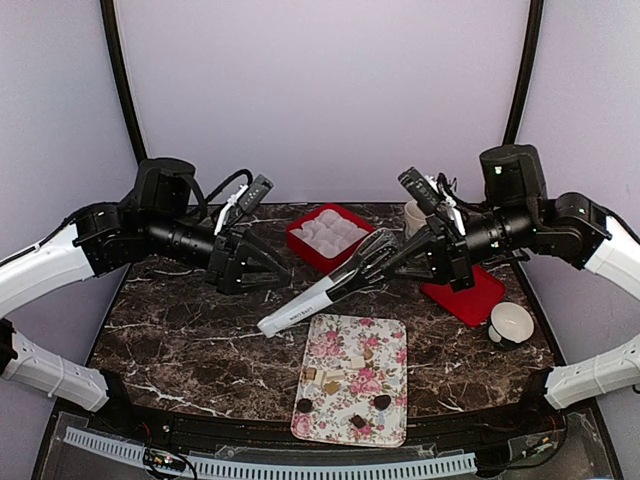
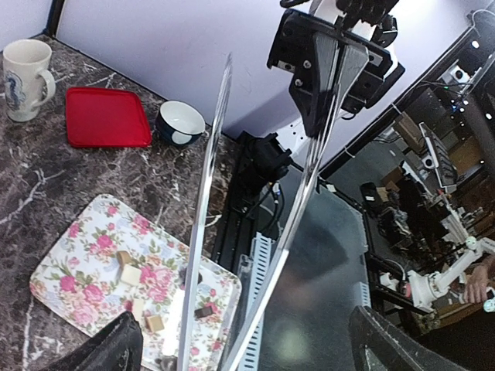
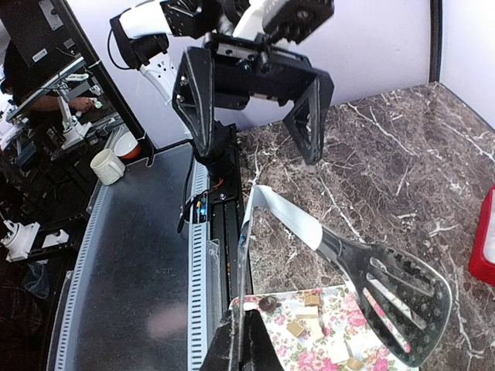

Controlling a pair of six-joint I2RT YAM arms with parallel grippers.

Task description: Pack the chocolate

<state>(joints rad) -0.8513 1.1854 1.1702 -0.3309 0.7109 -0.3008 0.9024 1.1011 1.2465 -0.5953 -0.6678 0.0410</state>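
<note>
Right gripper (image 3: 238, 340): fingers pressed together, pinching one arm of the tongs (image 1: 312, 298) near its black slotted head; the other head stands free beside it.
Left gripper (image 3: 257, 148): fingers spread wide, holding nothing. It faces the right gripper, and the tongs' white hinge end lies near, at 6 o'clock in the top view.
Tongs: slant across the table's (image 1: 180, 340) middle, with the heads at 2 o'clock and the hinge at 8 o'clock. Whether the hinge end touches the marble cannot be told.
Chocolate (image 1: 382, 401): loose pieces on the floral tray (image 1: 388, 335), at 6 o'clock from the tongs, close to the near edge. Tan squarish pieces sit toward the tray's 12 o'clock half, dark roundish ones toward 6 o'clock.
Box (image 1: 300, 238): red, filled with white paper cups, at 12 o'clock from the tongs.
Lid (image 1: 470, 300): red and flat, at 5 o'clock from the right gripper, partly under that arm.
Mug (image 1: 414, 216): upright, at 3 o'clock from the box.
Bowl (image 1: 511, 323): at 4 o'clock from the lid, just beside it.
</note>
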